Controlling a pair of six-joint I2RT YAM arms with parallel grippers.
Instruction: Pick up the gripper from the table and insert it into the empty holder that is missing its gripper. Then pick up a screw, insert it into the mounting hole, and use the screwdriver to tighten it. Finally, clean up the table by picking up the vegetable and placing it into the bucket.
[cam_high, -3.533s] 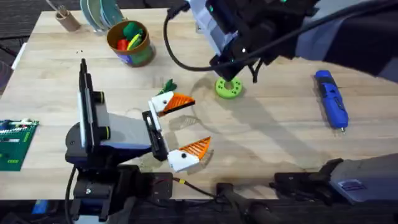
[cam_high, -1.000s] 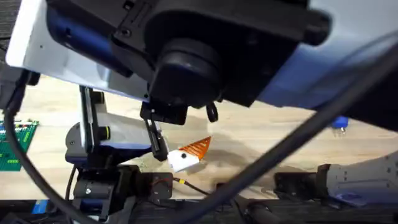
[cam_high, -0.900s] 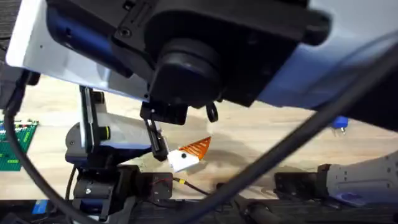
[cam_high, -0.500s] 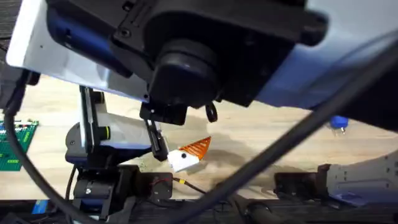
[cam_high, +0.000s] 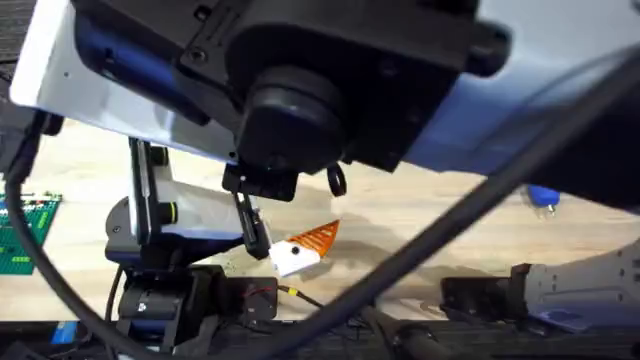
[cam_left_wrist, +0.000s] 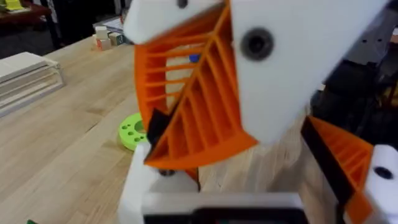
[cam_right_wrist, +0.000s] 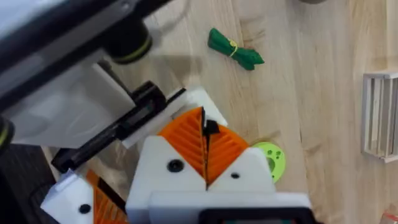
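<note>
Near green ring (cam_right_wrist: 271, 158): vegetable (cam_right_wrist: 235, 49).

No legible text, labels, numbers or signs.

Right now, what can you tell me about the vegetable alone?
The vegetable is a small dark green leafy toy, bunched and cinched near its middle by a thin yellow band, with both ends flaring. It looks like soft plastic or cloth. It lies flat and slanted on the wooden table, with nothing touching it.
</note>
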